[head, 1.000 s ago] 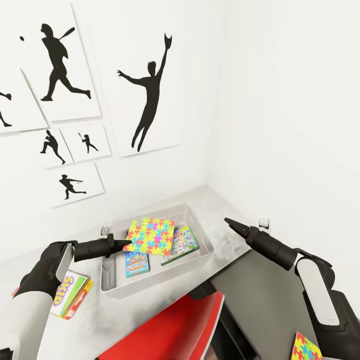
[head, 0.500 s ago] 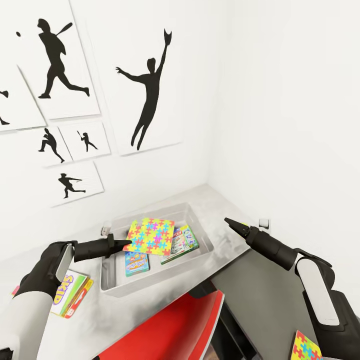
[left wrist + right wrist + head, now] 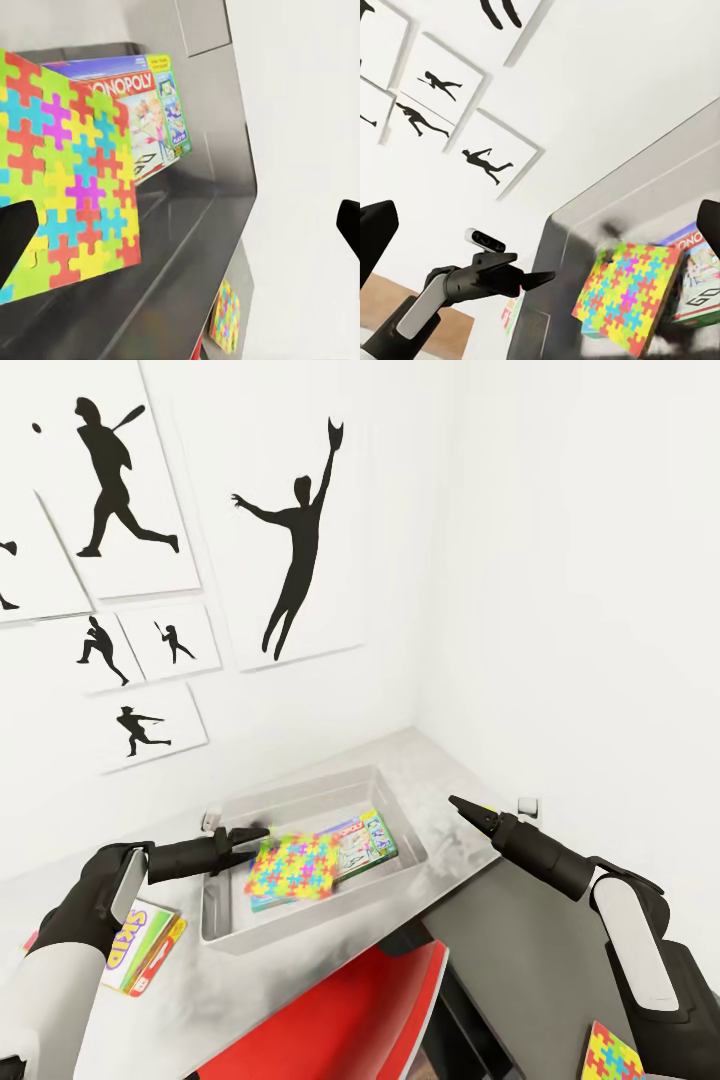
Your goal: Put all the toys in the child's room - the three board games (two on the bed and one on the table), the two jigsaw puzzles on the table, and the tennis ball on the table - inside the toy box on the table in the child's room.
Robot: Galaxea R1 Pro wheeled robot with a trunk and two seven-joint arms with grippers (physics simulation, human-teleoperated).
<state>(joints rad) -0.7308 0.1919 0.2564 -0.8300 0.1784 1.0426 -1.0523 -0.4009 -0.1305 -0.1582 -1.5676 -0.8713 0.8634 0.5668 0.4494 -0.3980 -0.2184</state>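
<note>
So half a second back the jigsaw puzzle [image 3: 294,864] was pinched at our left gripper [image 3: 252,836] above the toy box [image 3: 400,818]; now it's dropped, blurry, and sits lower inside the toy box, tilted across the small blue game and overlapping the Monopoly box [image 3: 364,840]. Our left fingers [image 3: 243,831] are spread apart now with nothing between them, hovering just over the toy box's near-left rim. Our right gripper [image 3: 462,805] hangs beyond the toy box's right end, above the tabletop [image 3: 450,840]; its fingers are spread wide open, holding nothing. The SKIP BO box [image 3: 140,950] lies on the tabletop left of the toy box. A second jigsaw puzzle [image 3: 612,1054] lies on the grey part of the table, well right of the toy box.
</note>
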